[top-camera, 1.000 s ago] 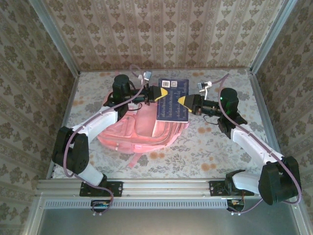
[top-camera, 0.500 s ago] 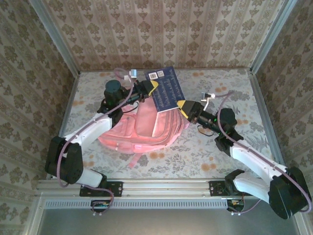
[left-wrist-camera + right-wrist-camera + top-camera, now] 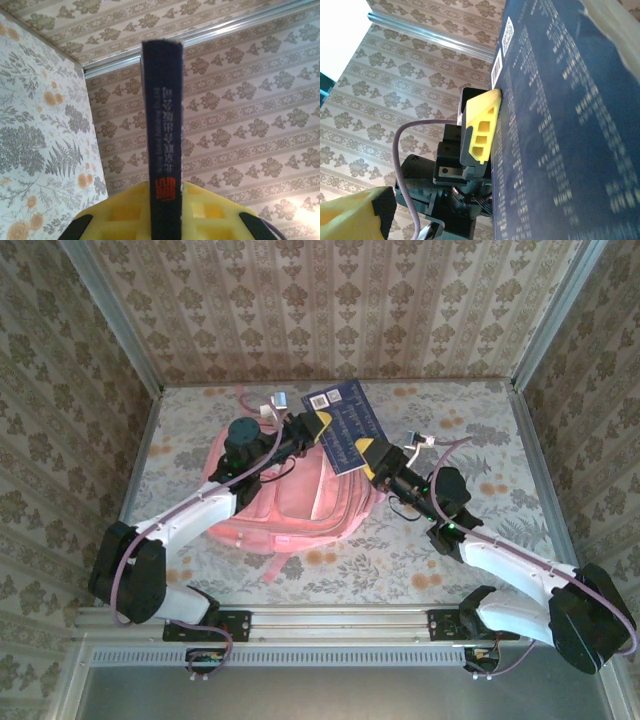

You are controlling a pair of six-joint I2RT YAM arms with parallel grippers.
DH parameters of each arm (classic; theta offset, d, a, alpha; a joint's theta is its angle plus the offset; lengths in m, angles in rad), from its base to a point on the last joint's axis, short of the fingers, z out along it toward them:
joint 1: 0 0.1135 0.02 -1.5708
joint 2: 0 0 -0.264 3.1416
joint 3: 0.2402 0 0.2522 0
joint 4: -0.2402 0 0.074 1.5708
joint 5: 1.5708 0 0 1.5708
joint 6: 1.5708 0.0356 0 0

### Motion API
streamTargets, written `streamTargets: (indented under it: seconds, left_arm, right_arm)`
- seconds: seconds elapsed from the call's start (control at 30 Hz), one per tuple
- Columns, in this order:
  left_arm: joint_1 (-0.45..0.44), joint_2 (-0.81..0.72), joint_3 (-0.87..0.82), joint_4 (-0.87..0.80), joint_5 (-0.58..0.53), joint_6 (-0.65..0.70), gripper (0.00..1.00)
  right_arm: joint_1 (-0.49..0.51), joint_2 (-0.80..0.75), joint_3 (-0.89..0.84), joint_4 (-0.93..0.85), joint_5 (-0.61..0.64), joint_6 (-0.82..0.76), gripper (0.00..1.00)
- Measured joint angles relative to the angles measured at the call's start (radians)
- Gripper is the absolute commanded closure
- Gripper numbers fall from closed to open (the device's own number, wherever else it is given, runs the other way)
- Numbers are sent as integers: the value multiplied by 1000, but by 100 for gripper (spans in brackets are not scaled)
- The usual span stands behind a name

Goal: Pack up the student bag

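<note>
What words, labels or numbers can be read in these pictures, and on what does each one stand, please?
Nothing can be quoted with confidence.
Spine of the book: a column of pale characters and a red mark, too blurred to read.
Cover of the book: rows of small pale print, too small to read.
White code stickers on the cover: unreadable.

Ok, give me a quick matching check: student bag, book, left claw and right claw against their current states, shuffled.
1. student bag
2. book
3. left claw
4. right claw

A. open
B. dark blue, held up in the air
C. pink, lying on the table
D. shut on the book

Pairs: 1-C, 2-B, 3-D, 4-A
</note>
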Motion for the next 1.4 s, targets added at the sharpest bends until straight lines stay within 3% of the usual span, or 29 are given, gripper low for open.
streamTargets:
  seconds: [0.07,0.27,0.47,0.77,0.8,0.9,1.0,1.23,1.4]
  left_arm:
    - [0,-10,-1,0,-20,0,100]
    - [-27,-51,-2,-1,-86,21,100]
    - [-84,-76,-7,-9,-142,62,100]
    - [-116,-82,-47,-7,-212,71,100]
    - [-117,-82,-51,-7,-219,73,94]
    - [-116,-84,-54,-28,-224,89,62]
    - [-111,-111,-54,-111,-230,132,45]
    - [-32,-192,28,-509,-232,354,41]
    - [0,-182,82,-694,-191,486,40]
  right_arm:
    - [10,0,0,4,22,0,9]
    - [34,0,-1,24,77,-11,32]
    - [41,0,0,29,113,-18,48]
    - [42,2,3,-14,185,-47,93]
    - [42,2,4,-23,189,-48,98]
    - [42,-3,6,-53,195,-60,100]
    - [35,-46,6,-157,219,-87,100]
    - [-50,-190,21,-551,238,-205,100]
    - [-154,-222,27,-771,190,-294,100]
